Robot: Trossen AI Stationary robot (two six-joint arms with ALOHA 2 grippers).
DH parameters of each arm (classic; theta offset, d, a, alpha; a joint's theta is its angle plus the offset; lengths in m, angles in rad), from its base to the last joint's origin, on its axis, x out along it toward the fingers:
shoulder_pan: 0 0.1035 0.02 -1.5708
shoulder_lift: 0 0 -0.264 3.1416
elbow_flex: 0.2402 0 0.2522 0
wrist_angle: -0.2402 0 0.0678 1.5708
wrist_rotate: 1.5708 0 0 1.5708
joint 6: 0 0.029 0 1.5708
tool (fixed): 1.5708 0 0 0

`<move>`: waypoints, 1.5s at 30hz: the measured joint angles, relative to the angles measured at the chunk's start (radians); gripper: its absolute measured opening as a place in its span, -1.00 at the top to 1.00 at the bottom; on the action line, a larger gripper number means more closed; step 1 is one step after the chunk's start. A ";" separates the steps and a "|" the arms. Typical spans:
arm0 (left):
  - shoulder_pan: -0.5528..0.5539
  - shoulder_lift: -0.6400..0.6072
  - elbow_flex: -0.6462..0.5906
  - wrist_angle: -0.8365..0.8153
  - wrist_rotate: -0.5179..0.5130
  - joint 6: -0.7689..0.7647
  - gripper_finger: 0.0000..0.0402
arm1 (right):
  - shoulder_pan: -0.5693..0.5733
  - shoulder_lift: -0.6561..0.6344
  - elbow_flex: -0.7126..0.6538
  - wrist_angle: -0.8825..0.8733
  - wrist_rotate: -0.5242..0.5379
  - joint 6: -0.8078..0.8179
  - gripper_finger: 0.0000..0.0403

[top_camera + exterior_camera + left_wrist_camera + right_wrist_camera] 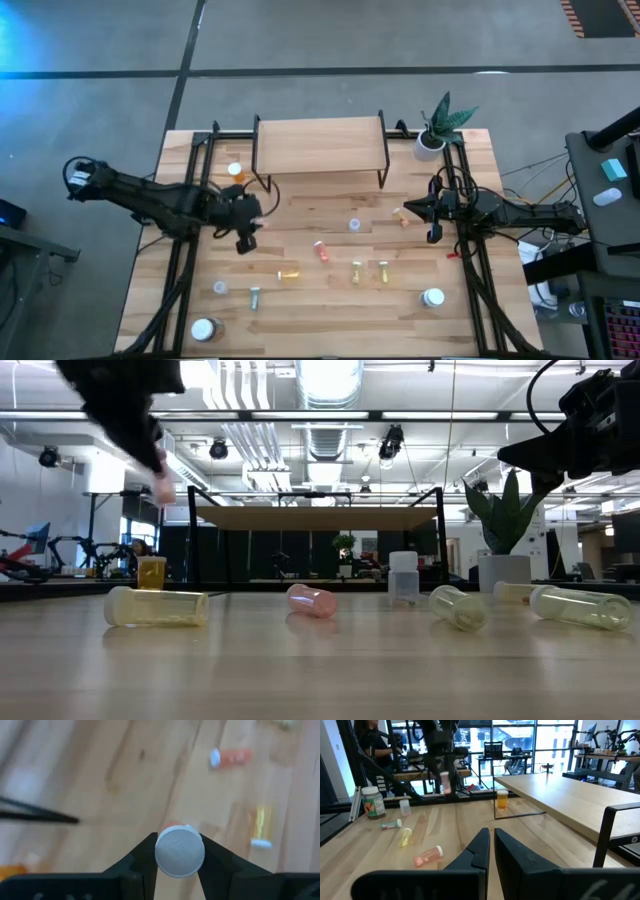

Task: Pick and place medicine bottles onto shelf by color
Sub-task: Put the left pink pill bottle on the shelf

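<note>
The left gripper (247, 222) holds a white-capped, probably reddish bottle (179, 851) upright; the shelf (320, 146) lies at about 1 o'clock.

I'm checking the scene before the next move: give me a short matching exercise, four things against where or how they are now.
Things:
1. left tool
2. right tool
3. plant pot
4. orange bottle

States:
A. at the table's far right corner
B. shut, holding nothing
C. standing beside the shelf's left legs
D. gripping a white-capped bottle above the table

Pairs: 1-D, 2-B, 3-A, 4-C
</note>
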 joint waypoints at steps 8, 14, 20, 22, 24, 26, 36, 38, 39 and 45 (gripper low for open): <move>0.160 0.000 0.134 0.000 0.000 0.204 0.50 | 0.000 0.000 0.000 0.000 0.000 0.000 0.91; 0.281 0.000 0.205 0.000 0.001 0.327 0.49 | 0.000 0.000 0.000 0.000 0.000 0.000 0.91; 0.425 0.006 0.248 -0.002 0.096 0.396 0.49 | 0.000 0.000 0.000 0.000 0.000 0.000 0.91; 0.470 0.019 0.264 -0.002 0.109 0.401 0.49 | 0.000 0.000 0.000 0.000 0.000 0.000 0.91; 0.516 0.037 0.285 -0.003 0.124 0.427 0.49 | 0.000 0.000 0.000 0.000 0.000 0.000 0.91; 0.558 0.062 0.310 0.000 0.157 0.467 0.49 | 0.000 0.000 0.000 0.000 0.000 0.000 0.91; 0.732 0.282 0.527 -0.083 0.191 0.630 0.49 | 0.000 0.000 0.000 0.000 0.000 0.000 0.91; 0.772 0.329 0.580 -0.122 0.199 0.637 0.49 | 0.000 0.000 0.000 0.000 0.000 0.000 0.91; 0.794 0.352 0.605 -0.139 0.208 0.638 0.49 | 0.000 0.000 0.000 0.000 0.000 0.000 0.91; 0.894 0.466 0.713 -0.170 0.258 0.662 0.49 | 0.000 0.000 0.000 0.000 0.000 0.000 0.91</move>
